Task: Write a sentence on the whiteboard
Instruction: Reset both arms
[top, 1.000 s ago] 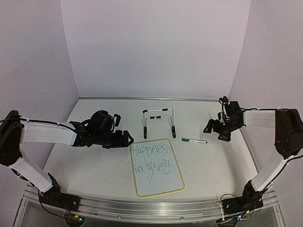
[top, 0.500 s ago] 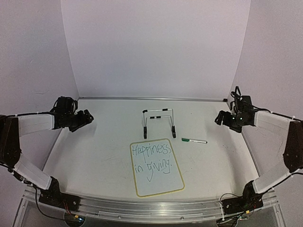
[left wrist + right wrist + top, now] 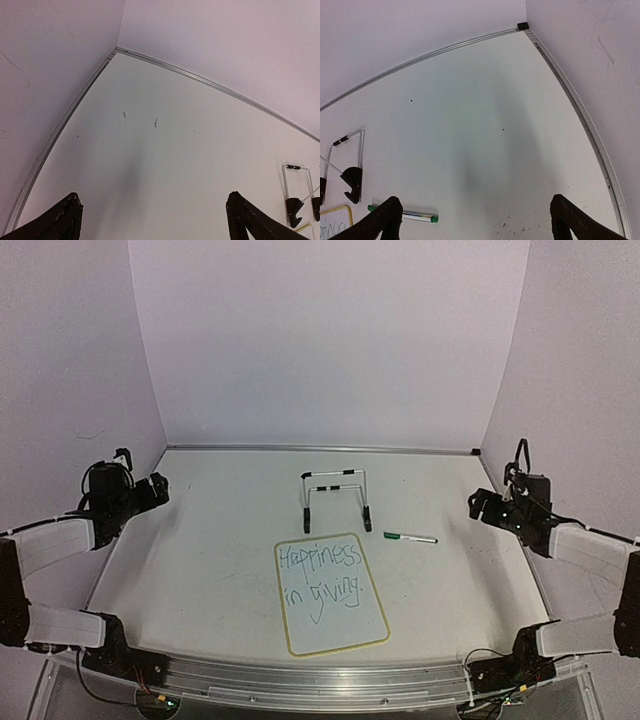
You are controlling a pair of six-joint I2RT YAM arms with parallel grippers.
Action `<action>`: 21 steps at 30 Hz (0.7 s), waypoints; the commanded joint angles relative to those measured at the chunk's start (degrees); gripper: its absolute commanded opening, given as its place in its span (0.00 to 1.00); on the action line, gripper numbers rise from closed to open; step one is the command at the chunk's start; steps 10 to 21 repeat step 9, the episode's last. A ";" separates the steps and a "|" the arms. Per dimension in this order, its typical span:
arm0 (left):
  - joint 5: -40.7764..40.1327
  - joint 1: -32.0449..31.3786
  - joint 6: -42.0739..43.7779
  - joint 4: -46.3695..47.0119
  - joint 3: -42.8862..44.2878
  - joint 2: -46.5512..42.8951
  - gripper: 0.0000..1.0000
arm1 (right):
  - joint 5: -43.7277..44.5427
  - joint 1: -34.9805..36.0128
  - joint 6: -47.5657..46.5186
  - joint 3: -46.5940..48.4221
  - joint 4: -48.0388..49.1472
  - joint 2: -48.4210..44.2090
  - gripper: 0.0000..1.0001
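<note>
Top external: one whiteboard [image 3: 340,628] flat on table [image 3: 200,570], front centre, carrying one green two-line sentence [image 3: 322,576]; behind, one wire stand [image 3: 335,496], one pen [image 3: 410,537] beside. At opposite sides, left gripper [image 3: 157,487] and right gripper [image 3: 479,505], jaws spread wide.

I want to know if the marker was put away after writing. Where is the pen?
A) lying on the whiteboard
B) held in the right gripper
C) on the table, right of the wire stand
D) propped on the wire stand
C: the pen lies flat on the table, to the right of the wire stand and clear of the whiteboard.
</note>
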 commanded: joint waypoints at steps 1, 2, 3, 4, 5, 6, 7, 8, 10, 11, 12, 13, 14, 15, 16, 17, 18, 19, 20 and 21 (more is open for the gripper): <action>-2.58 -0.11 5.85 5.59 -2.23 -0.26 1.00 | 3.28 0.06 -3.07 -2.90 9.60 -0.72 0.98; -2.38 -0.11 6.37 5.61 -2.51 -0.05 1.00 | 3.48 0.06 -3.28 -3.05 9.85 -0.61 0.98; -2.23 -0.11 6.85 5.62 -2.76 0.16 1.00 | 3.61 0.05 -3.49 -3.17 10.09 -0.51 0.98; -2.26 -0.09 7.16 5.54 -3.00 0.26 1.00 | 3.61 0.06 -3.68 -3.08 10.19 -0.38 0.98; -2.44 -0.10 7.36 5.49 -3.20 0.31 0.99 | 3.50 0.07 -3.87 -2.94 10.24 -0.20 0.98; -2.58 -0.11 7.61 5.67 -3.47 0.31 1.00 | 3.34 0.07 -4.13 -2.77 10.26 0.01 0.98; -2.74 -0.11 7.71 5.91 -3.70 0.33 1.00 | 3.31 0.07 -4.36 -2.62 10.26 0.23 0.98; -2.87 -0.09 7.73 6.11 -3.82 0.37 1.00 | 3.30 0.07 -4.61 -2.49 10.35 0.43 0.98; -2.98 -0.07 7.72 6.35 -3.91 0.38 1.00 | 3.30 0.07 -4.96 -2.39 10.51 0.62 0.98; -2.98 -0.07 7.72 6.35 -3.91 0.38 1.00 | 3.30 0.07 -4.96 -2.39 10.51 0.62 0.98; -2.98 -0.07 7.72 6.35 -3.91 0.38 1.00 | 3.30 0.07 -4.96 -2.39 10.51 0.62 0.98; -2.98 -0.07 7.72 6.35 -3.91 0.38 1.00 | 3.30 0.07 -4.96 -2.39 10.51 0.62 0.98; -2.98 -0.07 7.72 6.35 -3.91 0.38 1.00 | 3.30 0.07 -4.96 -2.39 10.51 0.62 0.98; -2.98 -0.07 7.72 6.35 -3.91 0.38 1.00 | 3.30 0.07 -4.96 -2.39 10.51 0.62 0.98; -2.98 -0.07 7.72 6.35 -3.91 0.38 1.00 | 3.30 0.07 -4.96 -2.39 10.51 0.62 0.98; -2.98 -0.07 7.72 6.35 -3.91 0.38 1.00 | 3.30 0.07 -4.96 -2.39 10.51 0.62 0.98; -2.98 -0.07 7.72 6.35 -3.91 0.38 1.00 | 3.30 0.07 -4.96 -2.39 10.51 0.62 0.98; -2.98 -0.07 7.72 6.35 -3.91 0.38 1.00 | 3.30 0.07 -4.96 -2.39 10.51 0.62 0.98; -2.98 -0.07 7.72 6.35 -3.91 0.38 1.00 | 3.30 0.07 -4.96 -2.39 10.51 0.62 0.98; -2.98 -0.07 7.72 6.35 -3.91 0.38 1.00 | 3.30 0.07 -4.96 -2.39 10.51 0.62 0.98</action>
